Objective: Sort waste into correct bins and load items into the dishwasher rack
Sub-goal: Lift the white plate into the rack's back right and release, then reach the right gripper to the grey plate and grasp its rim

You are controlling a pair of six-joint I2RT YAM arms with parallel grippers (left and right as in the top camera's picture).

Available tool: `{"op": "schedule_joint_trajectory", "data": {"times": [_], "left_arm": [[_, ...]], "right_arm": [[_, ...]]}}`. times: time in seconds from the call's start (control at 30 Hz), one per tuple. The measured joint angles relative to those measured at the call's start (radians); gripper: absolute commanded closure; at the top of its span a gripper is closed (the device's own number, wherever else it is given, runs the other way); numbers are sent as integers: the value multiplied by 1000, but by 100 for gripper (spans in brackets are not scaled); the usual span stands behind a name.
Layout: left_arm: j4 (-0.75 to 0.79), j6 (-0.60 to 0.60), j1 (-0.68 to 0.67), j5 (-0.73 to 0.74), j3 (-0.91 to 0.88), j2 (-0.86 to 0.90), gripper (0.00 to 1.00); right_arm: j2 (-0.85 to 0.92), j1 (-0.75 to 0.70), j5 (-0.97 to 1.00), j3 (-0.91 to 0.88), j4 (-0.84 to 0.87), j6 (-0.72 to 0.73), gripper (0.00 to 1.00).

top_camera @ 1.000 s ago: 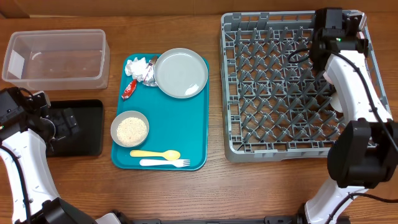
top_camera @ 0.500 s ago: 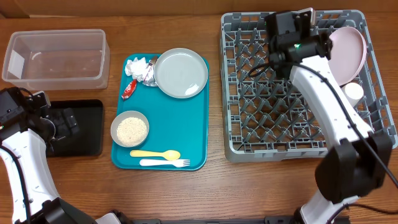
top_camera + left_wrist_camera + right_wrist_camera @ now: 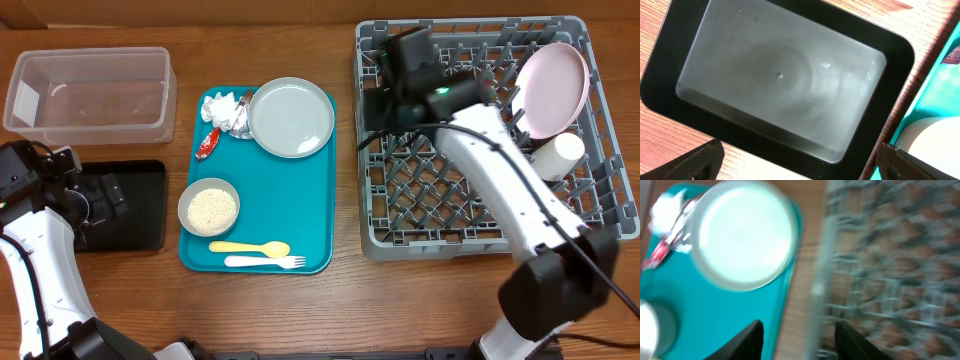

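Note:
The grey rack (image 3: pixel 470 215) holds the upright pink plate (image 3: pixel 550 88) and the white cup (image 3: pixel 556 155). My right gripper (image 3: pixel 372 98) is open and empty over the rack's left rim (image 3: pixel 815 290), near the grey plate (image 3: pixel 742 240). On the teal tray lie the grey plate (image 3: pixel 291 117), the napkin (image 3: pixel 222 100), the foil (image 3: pixel 234 119), the red packet (image 3: pixel 208 144), the grey bowl of rice (image 3: pixel 209 208), the yellow spoon (image 3: pixel 250 247) and the white fork (image 3: pixel 266 262). My left gripper (image 3: pixel 805 170) is open and empty above the black tray (image 3: pixel 780 75).
The clear tub (image 3: pixel 90 90) stands at the back left, behind the black tray (image 3: pixel 140 205). The teal tray (image 3: pixel 310 215) lies between the bins and the rack, with a narrow strip of wooden table on each side.
My right arm has swung left from the rack's back right corner to its left rim, uncovering the pink plate and the cup in the rack. The left arm has not moved.

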Motion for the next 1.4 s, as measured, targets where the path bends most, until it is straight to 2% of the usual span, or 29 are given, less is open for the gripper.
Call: {"op": "schedule_joint_trajectory", "data": {"times": [0.07,0.1,0.13,0.27,0.37,0.43,0.6,0.77,0.83,1.0,1.07,1.27,1.4], "left_arm": [[0,0,0,0,0,0,0],[0,0,0,0,0,0,0],[0,0,0,0,0,0,0],[0,0,0,0,0,0,0],[0,0,0,0,0,0,0],[0,0,0,0,0,0,0],[0,0,0,0,0,0,0],[0,0,0,0,0,0,0],[0,0,0,0,0,0,0],[0,0,0,0,0,0,0],[0,0,0,0,0,0,0],[0,0,0,0,0,0,0],[0,0,0,0,0,0,0]], "right_arm": [[33,39,-24,0,13,18,66],[48,56,-33,0,17,35,63],[68,76,-42,0,25,73,55],[150,125,-65,0,105,237,55],[214,144,-99,0,198,287,54],[246,161,-121,0,258,204,54],[280,219,-124,0,278,-3,55],[340,228,-121,0,353,-89,53],[372,226,-118,0,377,-109,43],[421,224,-114,0,433,-138,40],[421,224,-129,1,414,-148,40],[417,231,-237,30,242,-179,29],[404,240,-329,32,138,-201,28]]}}
